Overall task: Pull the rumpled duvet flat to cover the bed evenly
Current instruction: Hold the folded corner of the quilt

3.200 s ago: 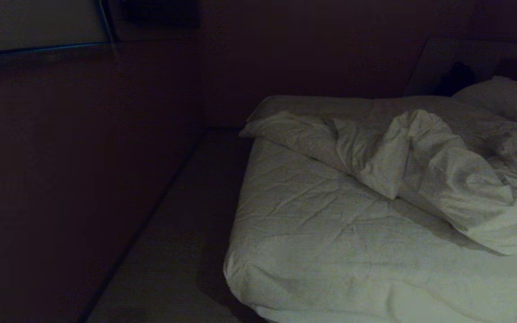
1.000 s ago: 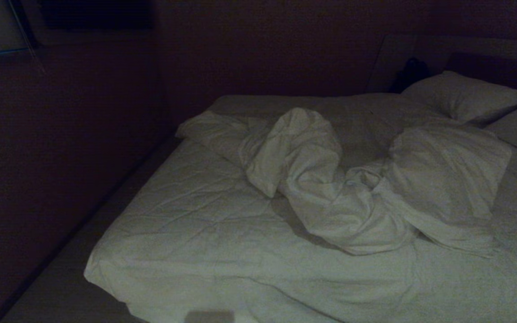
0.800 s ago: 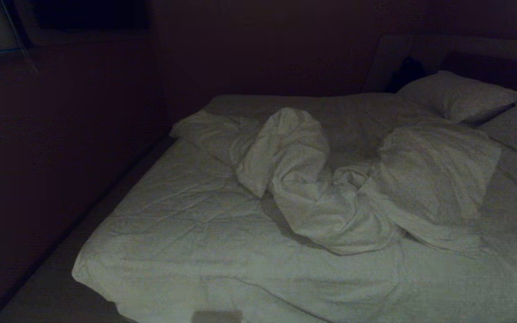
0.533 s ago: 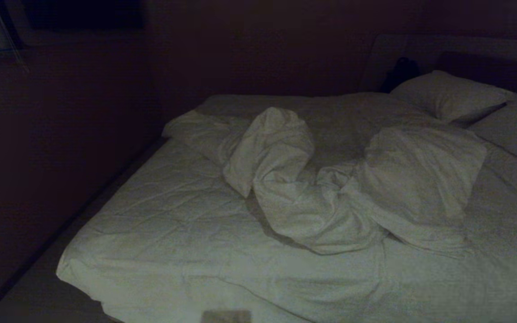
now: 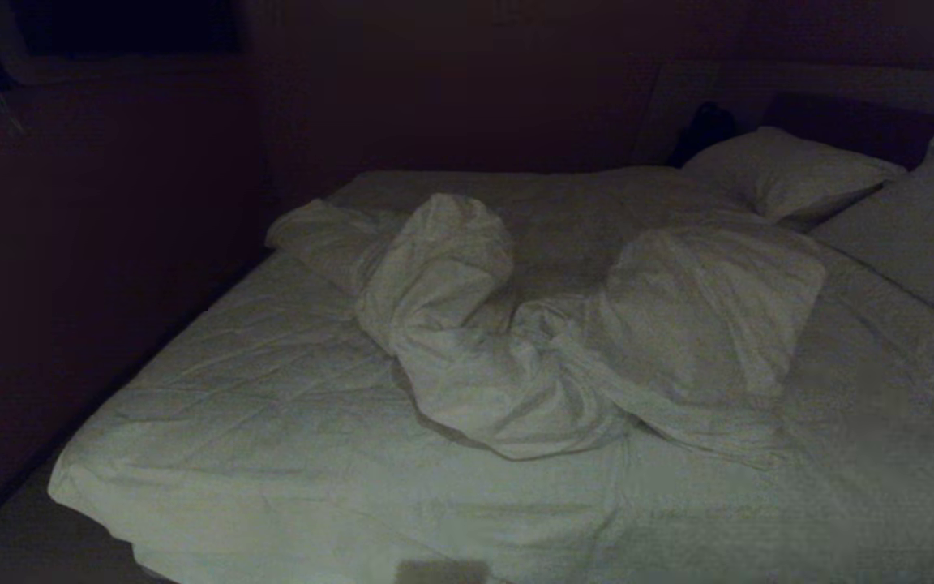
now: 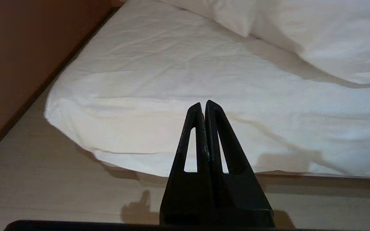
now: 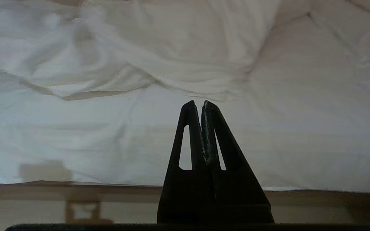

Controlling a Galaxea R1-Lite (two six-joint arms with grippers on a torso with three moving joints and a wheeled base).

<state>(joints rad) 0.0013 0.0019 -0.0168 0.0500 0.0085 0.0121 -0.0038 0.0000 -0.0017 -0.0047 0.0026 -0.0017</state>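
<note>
Two grippers are in play and neither is at work: the left gripper (image 6: 203, 104) and the right gripper (image 7: 198, 103) each hang with jaws pressed together and empty, both short of the near edge of the bed (image 5: 191, 519), out over the pale floor (image 6: 43, 192). What has changed over the last few seconds is the viewpoint, not the bedding: the whole scene has slid across the head view, so the bed, which sat cut off at the right of the picture, now fills most of it, while the folds of cloth keep their shape. I read that as the robot turning or driving to face the bed squarely. The duvet (image 5: 516, 341) lies bunched in a twisted heap across the middle of the bed, one lobe toward the wall (image 5: 110, 243) side and a broader lobe nearer the pillows (image 5: 791, 170), which sit at the head of the bed, beyond the heap. Between the heap and the near edge of the bed only the creased sheet (image 5: 272, 422) shows. So the task looks unstarted; the approach seems nearly finished, and the likely next need is to reach over the near edge and take hold of a duvet edge.
</note>
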